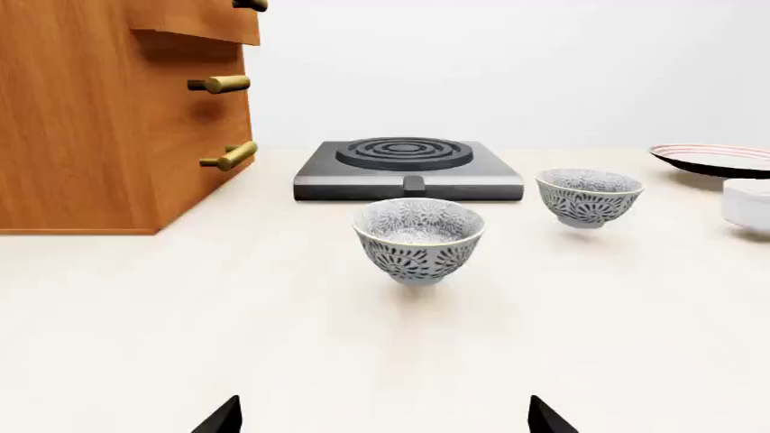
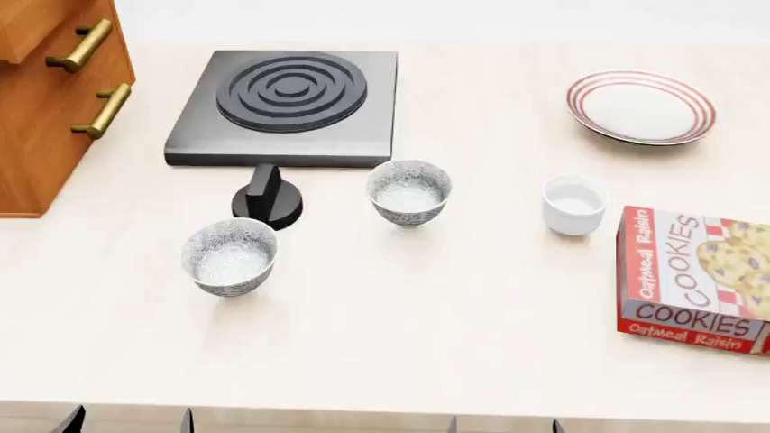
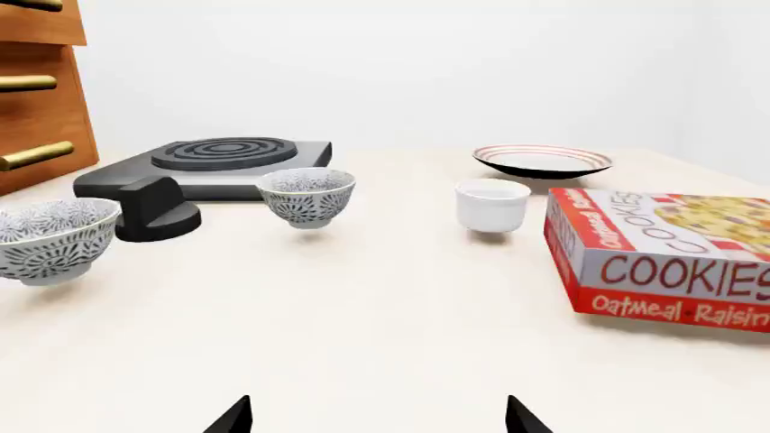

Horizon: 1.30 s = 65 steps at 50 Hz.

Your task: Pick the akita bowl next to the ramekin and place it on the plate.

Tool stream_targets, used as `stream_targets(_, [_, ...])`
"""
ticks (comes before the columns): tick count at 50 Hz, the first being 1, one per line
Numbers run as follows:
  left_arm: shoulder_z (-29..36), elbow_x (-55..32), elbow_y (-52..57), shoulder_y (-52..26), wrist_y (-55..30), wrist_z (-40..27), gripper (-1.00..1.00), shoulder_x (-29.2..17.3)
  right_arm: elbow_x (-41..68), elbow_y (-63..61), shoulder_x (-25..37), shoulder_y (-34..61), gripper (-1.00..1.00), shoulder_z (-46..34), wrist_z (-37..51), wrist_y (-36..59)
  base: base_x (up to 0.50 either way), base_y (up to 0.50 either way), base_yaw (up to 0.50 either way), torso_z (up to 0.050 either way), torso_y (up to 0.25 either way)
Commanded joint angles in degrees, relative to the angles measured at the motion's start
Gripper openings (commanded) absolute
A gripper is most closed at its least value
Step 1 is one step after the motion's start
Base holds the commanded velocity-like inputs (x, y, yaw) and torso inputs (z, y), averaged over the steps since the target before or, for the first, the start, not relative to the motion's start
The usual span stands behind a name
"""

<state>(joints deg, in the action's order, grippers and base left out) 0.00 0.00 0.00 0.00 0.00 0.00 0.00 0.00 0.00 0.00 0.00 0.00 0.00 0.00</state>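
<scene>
I see a dark hotplate (image 2: 288, 106) at the back w/ its black knob (image 2: 270, 198) in front. Wooden cabinet (image 2: 49, 99) w/ brass handles far left. Second patterned bowl (image 2: 230, 257) front-left. Cookie box (image 2: 695, 280) lying flat, right.

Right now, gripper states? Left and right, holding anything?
Left gripper: open, fingertips spread, holding nothing.
Right gripper: open, fingertips spread, holding nothing.
</scene>
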Motion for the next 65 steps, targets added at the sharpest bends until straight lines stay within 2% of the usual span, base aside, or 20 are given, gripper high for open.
stream_targets(1, [1.2, -0.7, -0.4, 0.2, 0.7, -1.3, 1.0, -0.8, 1.0, 0.1, 1.0, -0.2, 1.0, -1.0, 0.9, -0.2, 0.0, 0.0, 0.0, 0.0, 0.0])
stream_targets(35, [5.8, -4.7, -2.4, -0.2, 2.8, -4.8, 1.0, -4.8, 4.8, -1.6, 4.7, -0.6, 1.0, -5.2, 4.9, 0.6, 0.0, 0.0, 0.0, 0.0, 0.0])
stream_targets(40, [8.3, -3.7, -0.8, -1.0, -2.6, -3.5, 1.0, -6.3, 5.8, -3.3, 5.3, -0.6, 1.0, -5.8, 4.6, 2.4, 0.0, 0.0, 0.0, 0.0, 0.0])
stream_targets(49, [6.9, -4.9, 8.7, -6.8, -11.8, -6.5, 1.0, -6.2, 5.9, -10.8, 4.2, 5.0, 1.0, -6.7, 8.0, 9.7, 0.0, 0.0, 0.0, 0.0, 0.0])
stream_targets(52, [7.7, -4.8, 13.8, -10.8, -18.9, -6.5, 1.0, -6.8, 5.6, -15.4, 3.5, 8.4, 1.0, -7.4, 10.0, 15.5, 0.0, 0.0, 0.0, 0.0, 0.0])
stream_targets(59, [8.3, -5.0, 18.8, -19.8, -29.3, -7.3, 1.0, -7.0, 8.1, -23.8, 1.9, 17.0, 1.0, -7.6, 14.0, 28.7, 0.0, 0.0, 0.0, 0.0, 0.0])
stream_targets(63, [9.4, -5.9, 22.8, -27.5, -39.6, -5.9, 1.0, -8.0, 10.8, -29.1, 1.4, 25.8, 1.0, -7.3, 16.8, 40.7, 0.0, 0.0, 0.0, 0.0, 0.0])
stream_targets(65, [9.4, -6.0, 23.7, -29.1, -42.1, -5.8, 1.0, -8.6, 11.5, -30.1, 1.5, 28.9, 1.0, -7.2, 17.9, 44.0, 0.0, 0.0, 0.0, 0.0, 0.0])
